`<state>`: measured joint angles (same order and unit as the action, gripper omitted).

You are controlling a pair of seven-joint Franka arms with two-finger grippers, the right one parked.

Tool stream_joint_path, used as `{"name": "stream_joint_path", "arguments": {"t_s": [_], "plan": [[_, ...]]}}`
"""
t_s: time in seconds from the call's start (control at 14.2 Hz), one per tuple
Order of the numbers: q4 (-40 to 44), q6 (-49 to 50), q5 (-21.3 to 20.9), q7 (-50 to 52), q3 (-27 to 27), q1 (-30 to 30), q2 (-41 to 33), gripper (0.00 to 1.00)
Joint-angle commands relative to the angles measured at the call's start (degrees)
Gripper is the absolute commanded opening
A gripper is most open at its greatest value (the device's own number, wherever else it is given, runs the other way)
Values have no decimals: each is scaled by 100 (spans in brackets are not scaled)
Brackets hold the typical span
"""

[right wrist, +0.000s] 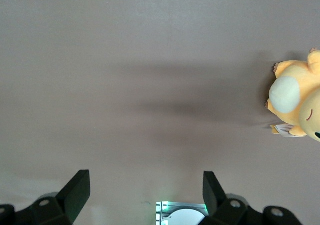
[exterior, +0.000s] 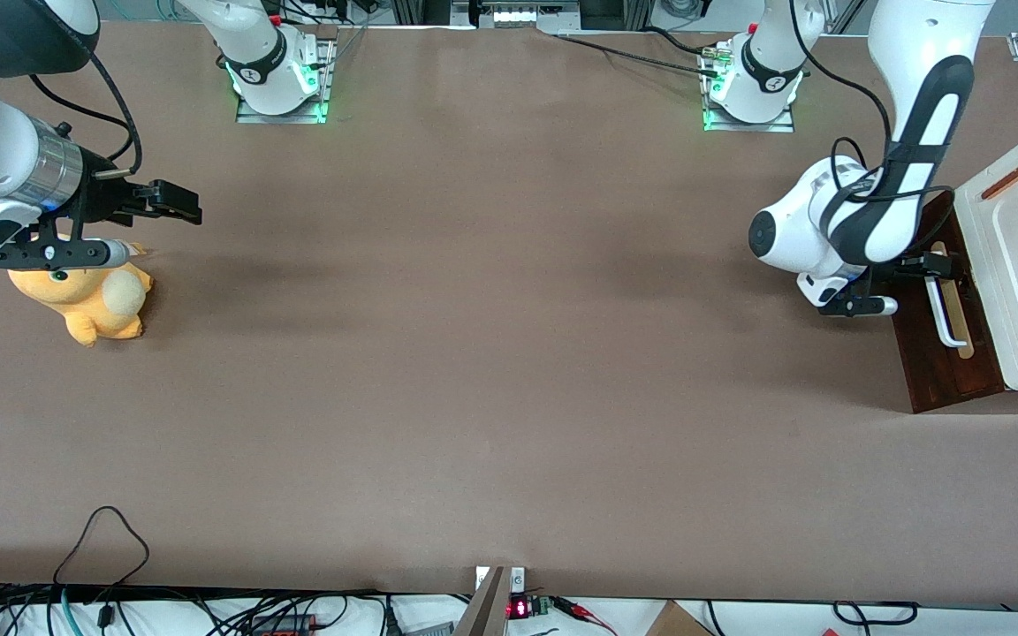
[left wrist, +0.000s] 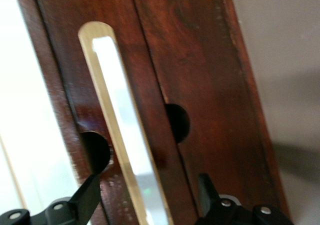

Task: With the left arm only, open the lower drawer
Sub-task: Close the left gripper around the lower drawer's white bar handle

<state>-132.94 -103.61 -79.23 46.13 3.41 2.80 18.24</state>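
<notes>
Left arm (exterior: 880,212) reaches toward the cabinet at the working arm's end of the table (exterior: 491,353). Gripper (left wrist: 150,197) sits right at the dark brown lower drawer (left wrist: 200,85), jaws spread, one on each side of the white bar handle (left wrist: 122,135), not pinching it. Drawer front looks flush, shut. Orange plush toy (exterior: 89,300) lies toward the parked arm's end.

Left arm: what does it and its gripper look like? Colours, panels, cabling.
The left arm is white and jointed, with rounded housings, black oval side panels with white centres, and loose black cables looped along it. Its gripper, open at the white bar handle of the dark brown drawer front, has two black wedge-shaped fingers on black mounts with silver screws.
</notes>
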Motion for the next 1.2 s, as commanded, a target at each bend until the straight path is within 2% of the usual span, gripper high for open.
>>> {"name": "stream_joint_path", "arguments": {"t_s": [0.0,0.14,0.28,0.42,0.7,1.13], "plan": [[-197,104,-347,159,11,28,-128,87],[-189,78,-487,168,2,19,-84,85],[-162,69,-523,177,2,10,-40,75],[-162,51,-558,177,2,-7,-22,71],[-127,-98,-726,247,-51,-43,83,70],[-83,-125,-734,282,-86,-51,189,51]]}}
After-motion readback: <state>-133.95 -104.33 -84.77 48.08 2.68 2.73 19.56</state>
